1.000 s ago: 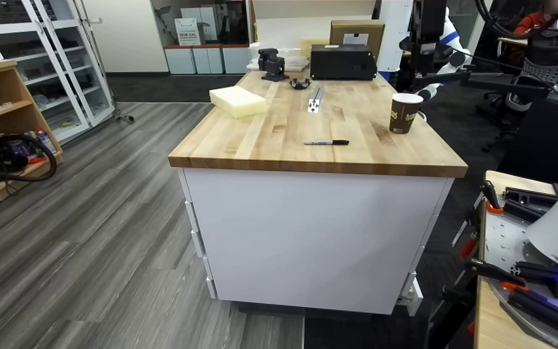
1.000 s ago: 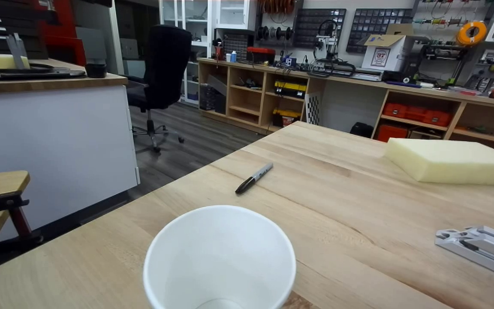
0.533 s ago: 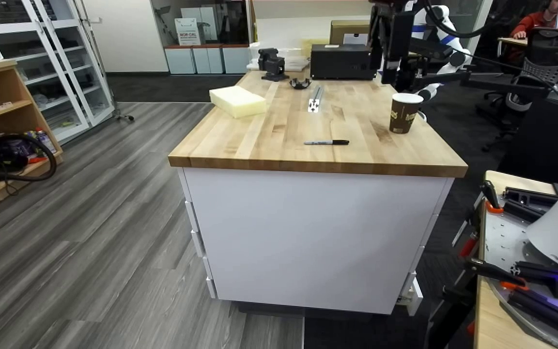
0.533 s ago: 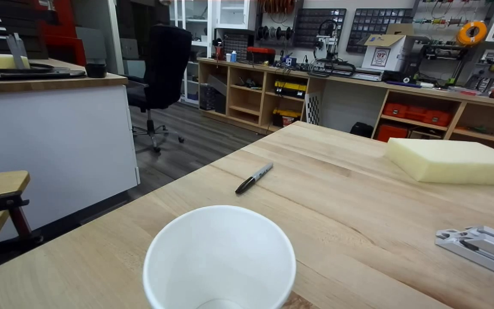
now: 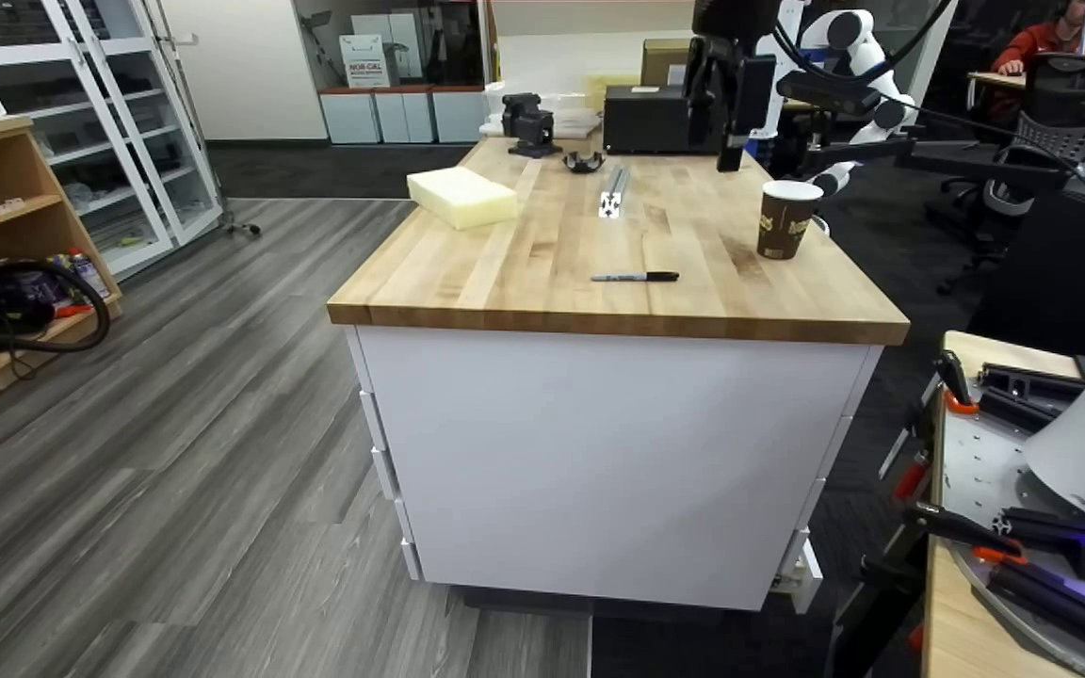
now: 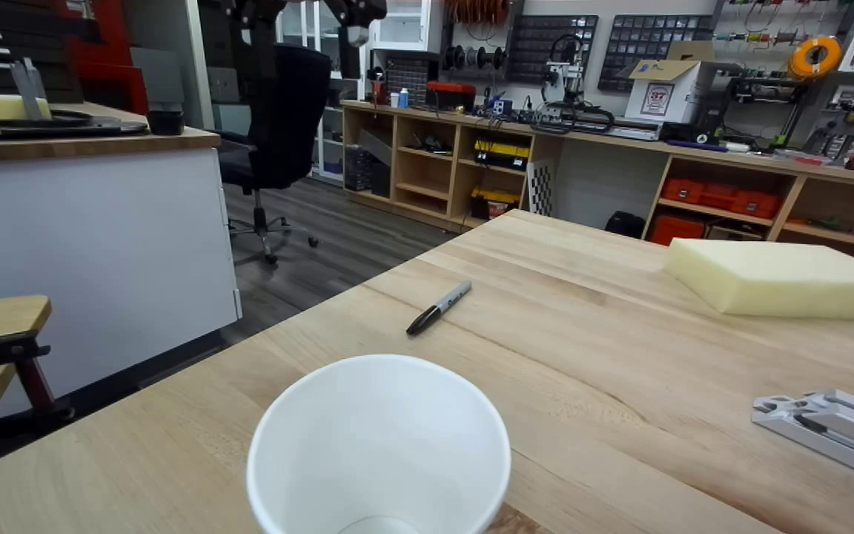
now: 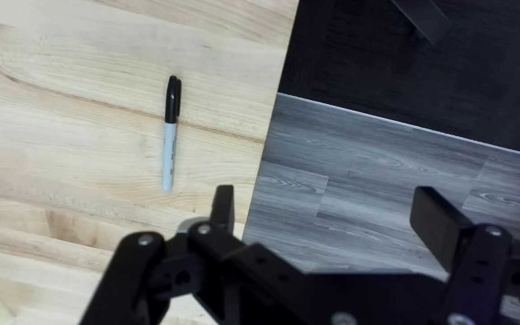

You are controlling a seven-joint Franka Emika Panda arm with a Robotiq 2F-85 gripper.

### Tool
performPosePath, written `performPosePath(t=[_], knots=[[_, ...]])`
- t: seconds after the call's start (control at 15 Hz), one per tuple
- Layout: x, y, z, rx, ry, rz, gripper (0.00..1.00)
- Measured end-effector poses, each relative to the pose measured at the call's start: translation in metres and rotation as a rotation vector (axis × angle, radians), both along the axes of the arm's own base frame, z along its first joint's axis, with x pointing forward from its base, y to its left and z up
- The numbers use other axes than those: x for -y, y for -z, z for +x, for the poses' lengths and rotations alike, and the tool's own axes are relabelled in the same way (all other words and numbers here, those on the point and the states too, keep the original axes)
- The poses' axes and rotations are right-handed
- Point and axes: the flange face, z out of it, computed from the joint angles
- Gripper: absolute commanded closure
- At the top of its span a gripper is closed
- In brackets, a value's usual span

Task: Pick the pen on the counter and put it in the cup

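While the wooden table (image 5: 495, 282) spreads before me in both exterior views, carrying a pale yellow block (image 6: 783, 278), my hand (image 7: 323, 201) hangs higher up; in the wrist view I see its fingers (image 7: 436, 225) set wide apart. The brown cup (image 5: 782, 226) stands upright near a side edge, and the black-capped pen (image 7: 169, 135) lies flat on the table, apart from the cup.
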Motion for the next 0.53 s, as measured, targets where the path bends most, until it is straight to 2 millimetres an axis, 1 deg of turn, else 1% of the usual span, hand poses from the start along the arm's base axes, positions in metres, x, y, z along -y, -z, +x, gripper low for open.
performPosePath(t=[0.13,0.2,0.33,0.53], knots=[[0.024,-0.008,0.000,0.009,0.003,0.021,0.00],[0.029,-0.012,-0.001,0.016,0.005,0.026,0.00],[0.029,-0.015,-0.002,0.022,0.004,0.029,0.00],[0.026,-0.013,-0.002,0.019,-0.001,0.026,0.00]])
